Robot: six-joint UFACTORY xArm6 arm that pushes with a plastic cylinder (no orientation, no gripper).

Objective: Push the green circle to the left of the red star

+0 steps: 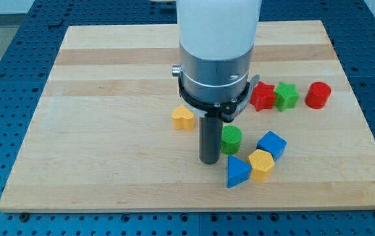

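Note:
The green circle [231, 139] sits on the wooden board just below centre. The red star [262, 96] lies up and to the right of it, touching a green star [286, 96] on its right side. My tip [208, 159] is down on the board right beside the green circle, on its left and slightly lower, touching or nearly touching it. The arm's white and grey body hides the board above the tip.
A red cylinder [318, 95] stands right of the green star. A yellow heart-like block [183, 118] lies left of the rod. A blue cube [272, 144], a yellow hexagon [261, 164] and a blue triangle [238, 172] cluster right and below the green circle.

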